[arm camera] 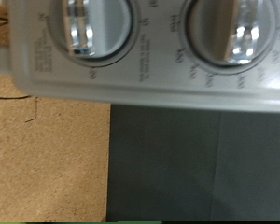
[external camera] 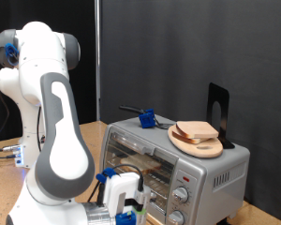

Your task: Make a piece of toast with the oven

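Note:
The oven (external camera: 215, 173) is a silver box at the exterior view's lower right, with its glass door (external camera: 140, 155) facing the exterior view's left and its round knobs (external camera: 182, 195) on the near end. Two pieces of toast (external camera: 197, 128), pale with brown crusts, lie stacked on a round wooden board (external camera: 204, 146) on top of the oven. My gripper (external camera: 133, 204) hangs low in front of the oven's door, close to the knob panel. The wrist view shows two knobs (arm camera: 93, 28) (arm camera: 229, 33) close up and none of my fingers.
A blue-and-black tool (external camera: 148, 118) lies on the oven's top beside the board. A black stand (external camera: 218, 112) rises behind the board. The oven sits on a brown wooden table (arm camera: 47, 149), whose edge meets a dark curtain (arm camera: 196, 163).

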Robot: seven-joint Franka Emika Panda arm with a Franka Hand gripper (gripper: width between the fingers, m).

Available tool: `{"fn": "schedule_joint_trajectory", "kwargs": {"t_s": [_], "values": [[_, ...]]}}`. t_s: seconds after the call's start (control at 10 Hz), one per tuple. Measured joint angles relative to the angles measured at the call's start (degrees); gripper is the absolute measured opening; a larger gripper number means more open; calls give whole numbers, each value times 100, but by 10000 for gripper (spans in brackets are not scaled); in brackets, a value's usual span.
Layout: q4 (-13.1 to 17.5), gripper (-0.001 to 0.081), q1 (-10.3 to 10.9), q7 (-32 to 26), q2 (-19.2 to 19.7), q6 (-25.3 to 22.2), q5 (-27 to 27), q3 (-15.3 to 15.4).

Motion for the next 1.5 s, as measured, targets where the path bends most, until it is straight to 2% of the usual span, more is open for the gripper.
{"fn": "schedule_joint_trajectory", "kwargs": {"t_s": [0.5,0.7,1.0,1.5], "values": [[677,808,107,414,533,91,3,33],[856,808,163,422,673,73,-4,76],[894,808,279,422,695,-99,-71,103],[868,808,459,421,696,-49,-72,107]]}}
